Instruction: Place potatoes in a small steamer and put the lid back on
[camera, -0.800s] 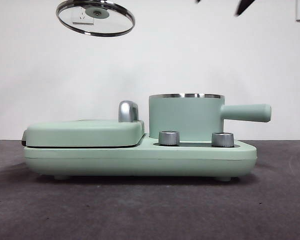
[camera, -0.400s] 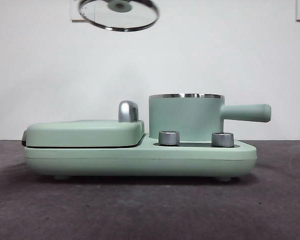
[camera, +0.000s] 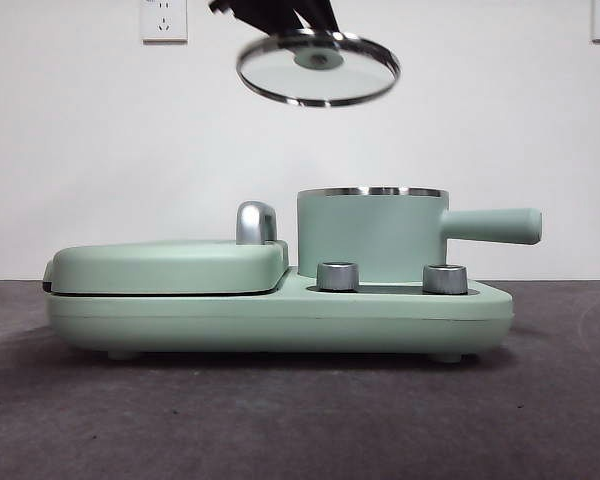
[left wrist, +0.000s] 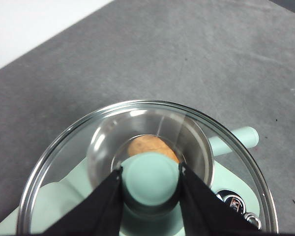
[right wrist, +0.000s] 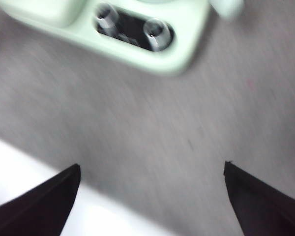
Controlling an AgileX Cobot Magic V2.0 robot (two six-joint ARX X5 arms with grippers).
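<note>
Across from the upper left swings the glass lid [camera: 318,68], now hanging tilted, high above and just left of the mint steamer pot [camera: 372,234], left gripper [left wrist: 151,178] clamped on its knob. Potato [left wrist: 148,146] lies inside the pot, long axis unclear; lidding is under way, and next comes centring, levelling and lowering onto the rim, handle [camera: 492,225] pointing right. Right gripper [right wrist: 152,169] waits, spread wide and empty.

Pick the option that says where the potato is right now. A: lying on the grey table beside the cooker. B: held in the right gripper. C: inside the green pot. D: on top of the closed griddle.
C: the left wrist view looks down through the glass lid, held by its knob in the left gripper, and shows the potato at the bottom of the pot.
</note>
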